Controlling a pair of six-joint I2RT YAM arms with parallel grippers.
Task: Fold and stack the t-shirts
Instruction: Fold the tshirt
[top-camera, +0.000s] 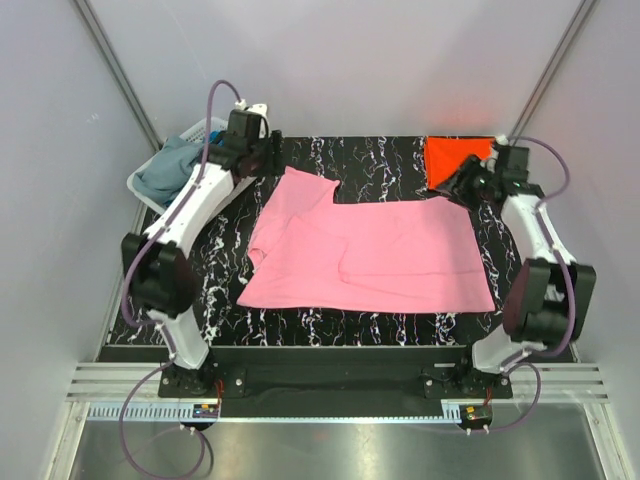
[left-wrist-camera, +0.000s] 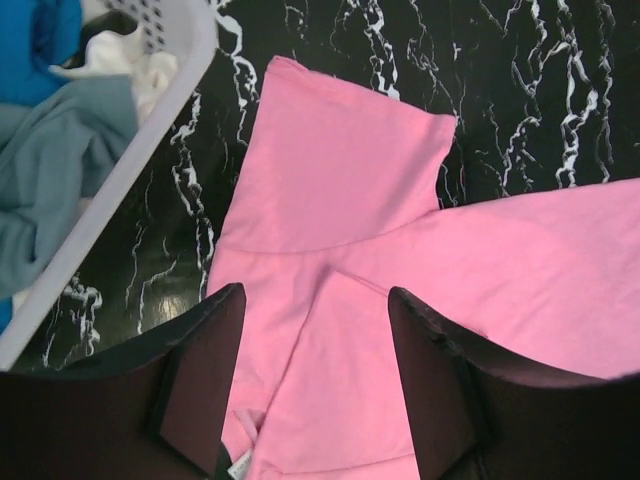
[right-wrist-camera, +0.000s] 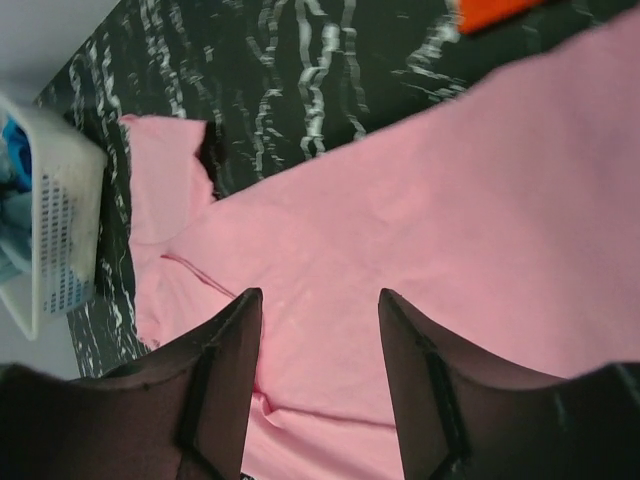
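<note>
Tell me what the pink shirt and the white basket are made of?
The pink shirt looks like soft matte cloth: it lies flat with wrinkles and stitched seams. The white basket looks like hard, smooth plastic, probably moulded: its wall has rows of little holes.

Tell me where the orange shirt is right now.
In the top view, the orange shirt lies at the table's far right corner, beside the right gripper, just beyond the pink shirt.

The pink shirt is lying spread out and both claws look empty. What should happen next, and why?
Probably the right gripper should move over to the sleeve of the pink shirt and pinch it to fold inward. The sleeve juts out beyond the body just ahead of the left gripper's open fingers. The right gripper is open and empty too.
</note>
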